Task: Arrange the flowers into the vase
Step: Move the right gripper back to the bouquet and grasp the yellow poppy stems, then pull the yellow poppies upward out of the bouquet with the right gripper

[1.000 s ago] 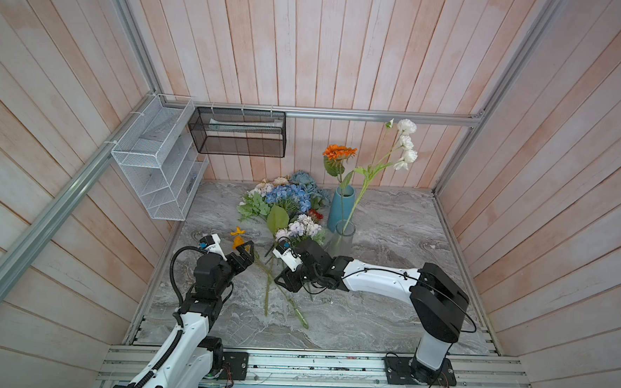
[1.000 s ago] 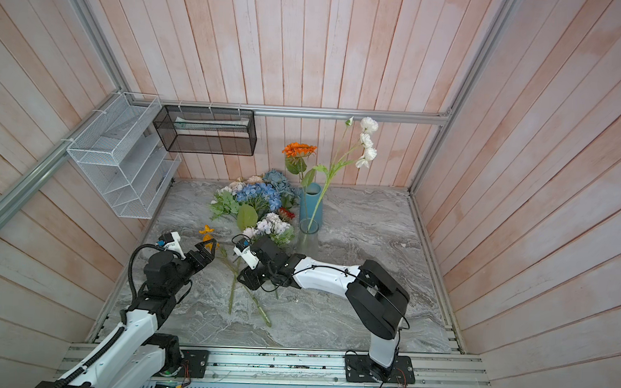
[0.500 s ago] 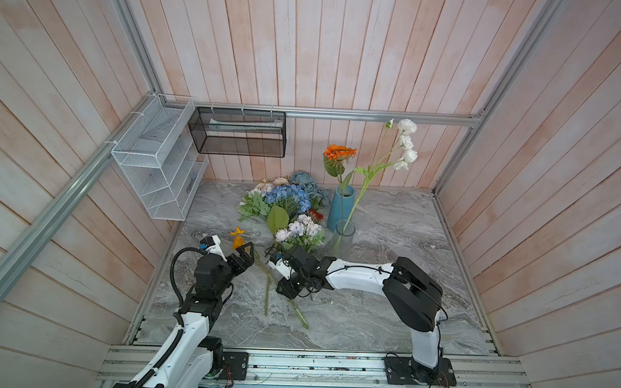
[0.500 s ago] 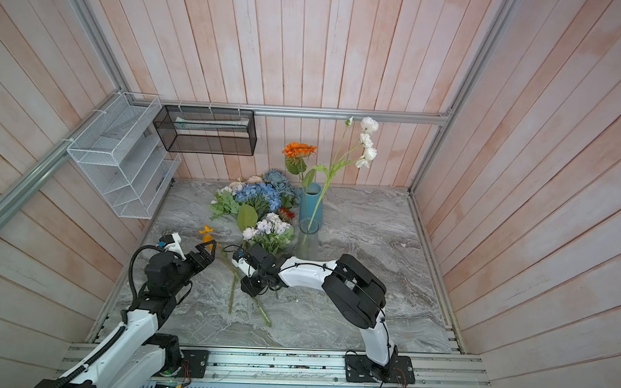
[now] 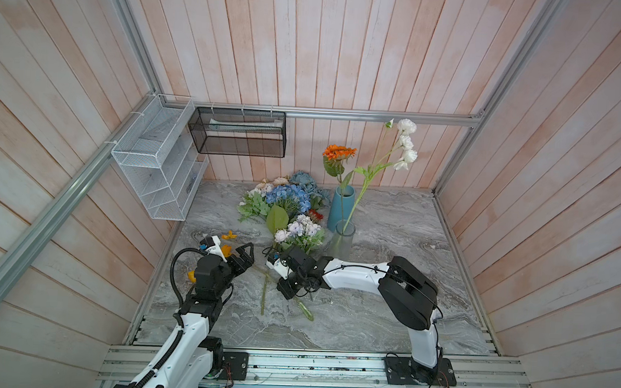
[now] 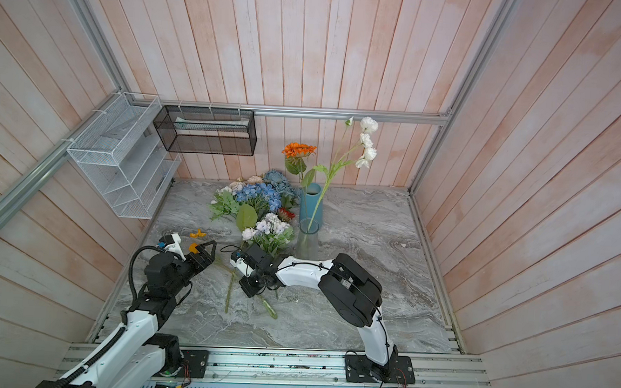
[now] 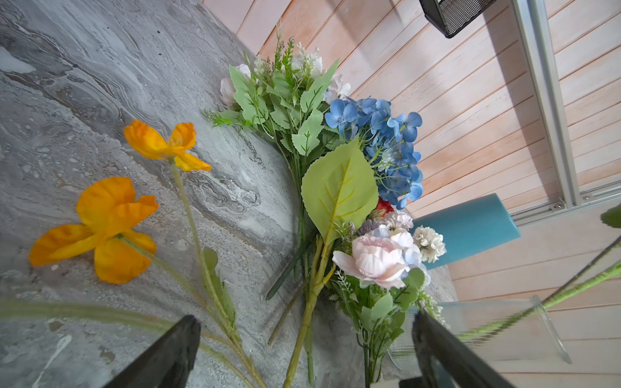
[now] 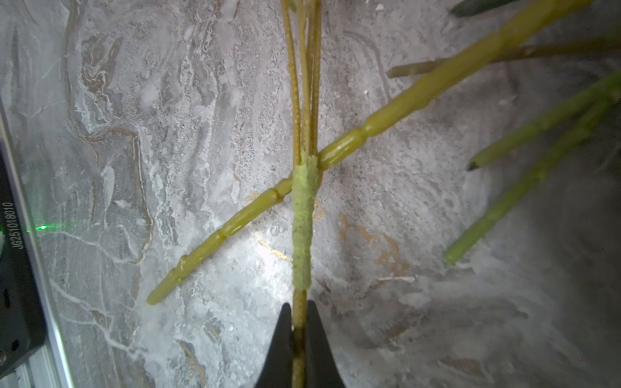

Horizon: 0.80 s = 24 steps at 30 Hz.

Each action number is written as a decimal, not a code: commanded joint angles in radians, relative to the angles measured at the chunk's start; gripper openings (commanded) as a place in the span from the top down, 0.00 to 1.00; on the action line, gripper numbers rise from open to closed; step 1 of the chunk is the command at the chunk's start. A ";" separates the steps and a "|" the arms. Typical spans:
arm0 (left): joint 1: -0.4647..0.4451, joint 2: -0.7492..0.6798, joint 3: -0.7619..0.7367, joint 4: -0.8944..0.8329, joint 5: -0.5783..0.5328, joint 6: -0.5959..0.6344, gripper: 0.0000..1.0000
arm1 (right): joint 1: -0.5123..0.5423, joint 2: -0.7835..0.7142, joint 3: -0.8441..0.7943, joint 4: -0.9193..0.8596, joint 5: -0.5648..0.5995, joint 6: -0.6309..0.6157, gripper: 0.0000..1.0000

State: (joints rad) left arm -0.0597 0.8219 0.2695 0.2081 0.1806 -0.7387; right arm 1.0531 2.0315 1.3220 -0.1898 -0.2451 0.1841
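Green-taped thin poppy stem (image 8: 303,228): my right hand (image 8: 298,305) pinches its end, presumably for lifting; left hand (image 7: 305,317), ten o'clock, gapes wide.

Both arms: white shells, chunky black joints. Left arm (image 5: 188,331) has a fat ribbed black cable (image 5: 175,268) looping out, right arm (image 5: 355,279) just a thin wire (image 5: 356,267). Fingers (image 8: 280,346) are black wedges.
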 commanded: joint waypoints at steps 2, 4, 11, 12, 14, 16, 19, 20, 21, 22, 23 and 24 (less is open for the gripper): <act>0.006 -0.015 -0.009 0.000 0.025 -0.011 0.00 | -0.008 -0.026 0.017 -0.021 -0.005 0.029 1.00; 0.006 -0.026 0.002 -0.002 0.045 -0.014 0.00 | -0.020 -0.052 0.007 -0.005 -0.015 0.044 1.00; 0.005 -0.069 0.110 -0.090 0.058 0.038 0.00 | -0.095 -0.176 -0.085 0.089 -0.011 0.064 1.00; 0.007 -0.073 0.131 -0.102 0.064 0.044 0.00 | -0.105 -0.193 -0.096 0.099 -0.008 0.064 1.00; 0.007 -0.075 0.161 -0.119 0.072 0.050 0.00 | -0.125 -0.237 -0.121 0.133 0.006 0.063 1.00; 0.008 -0.082 0.175 -0.114 0.081 0.040 0.00 | -0.141 -0.279 -0.128 0.155 0.018 0.065 1.00; 0.008 -0.086 0.169 -0.088 0.085 0.019 0.00 | -0.159 -0.328 -0.099 0.147 0.040 0.061 1.00; 0.008 -0.087 0.162 -0.081 0.083 0.013 0.00 | -0.163 -0.344 -0.088 0.146 0.054 0.057 1.00; 0.007 -0.085 0.153 -0.073 0.081 0.004 0.00 | -0.166 -0.362 -0.077 0.144 0.069 0.050 1.00; 0.008 -0.084 0.140 -0.062 0.081 -0.003 0.00 | -0.169 -0.383 -0.066 0.144 0.086 0.043 1.00; 0.008 -0.084 0.128 -0.049 0.083 -0.008 0.00 | -0.171 -0.401 -0.058 0.145 0.103 0.035 1.00; 0.007 -0.082 0.110 -0.034 0.082 -0.013 0.00 | -0.173 -0.422 -0.053 0.151 0.120 0.022 1.00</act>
State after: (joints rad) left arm -0.0589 0.7403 0.4179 0.1390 0.2520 -0.7326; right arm 0.8886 1.6638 1.2224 -0.0719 -0.1871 0.2321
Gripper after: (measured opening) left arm 0.999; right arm 0.062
